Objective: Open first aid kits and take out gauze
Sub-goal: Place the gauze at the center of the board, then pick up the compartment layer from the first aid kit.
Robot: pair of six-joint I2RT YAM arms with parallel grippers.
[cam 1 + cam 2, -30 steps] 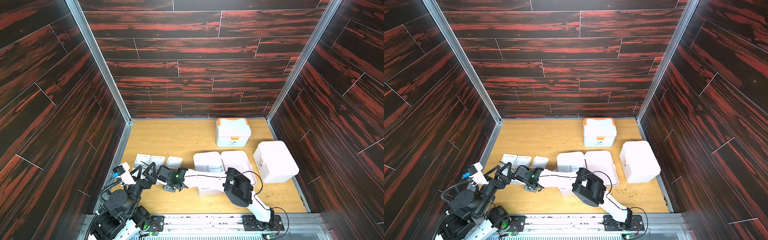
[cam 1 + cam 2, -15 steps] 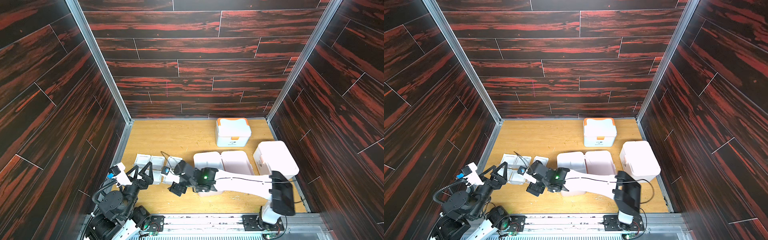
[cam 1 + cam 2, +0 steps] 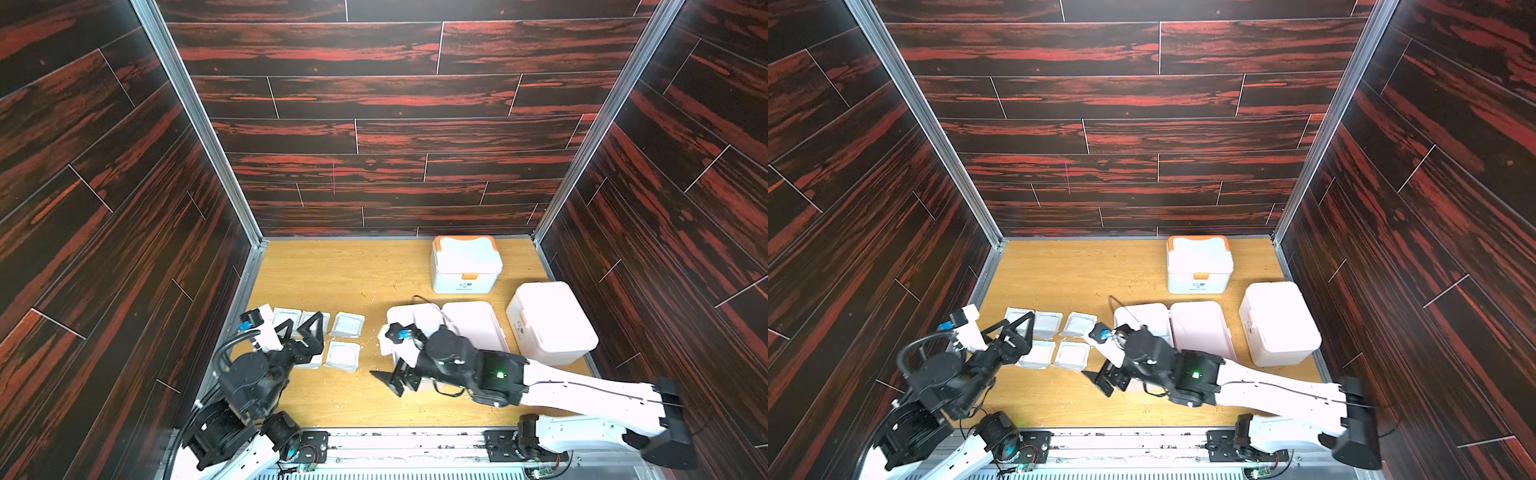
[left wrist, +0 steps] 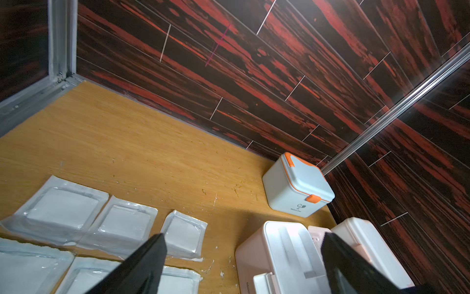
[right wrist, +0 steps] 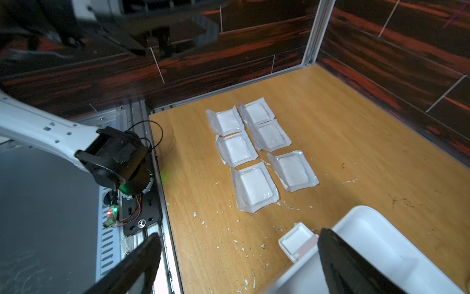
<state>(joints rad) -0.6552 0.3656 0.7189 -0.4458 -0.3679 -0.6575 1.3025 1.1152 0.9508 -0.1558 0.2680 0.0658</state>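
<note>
The right claw [image 3: 395,380] hangs wide and empty just near-left of the open kit [image 3: 409,316], whose lid [image 3: 473,328] lies flat to its right. The left claw [image 3: 305,326], equally wide and empty, hovers over the gauze packets [image 3: 343,355] laid out at the near left of the table [image 3: 332,270]. Both unopened kits lie right and far of the right claw. The pinkish kit [image 3: 548,320] sits right of the open one, its long axis roughly near-to-far and its front facing left. The orange-trimmed kit [image 3: 465,262] sits farther back, its latch [image 3: 470,276] facing near. The right arm is nearer to either, so the next opening is probably its job. The right wrist view shows all six gauze packets [image 5: 255,187] unobstructed, whereas in both top views the left claw hides some. Every view shows the open kit's inner tray [image 4: 287,244].
</note>
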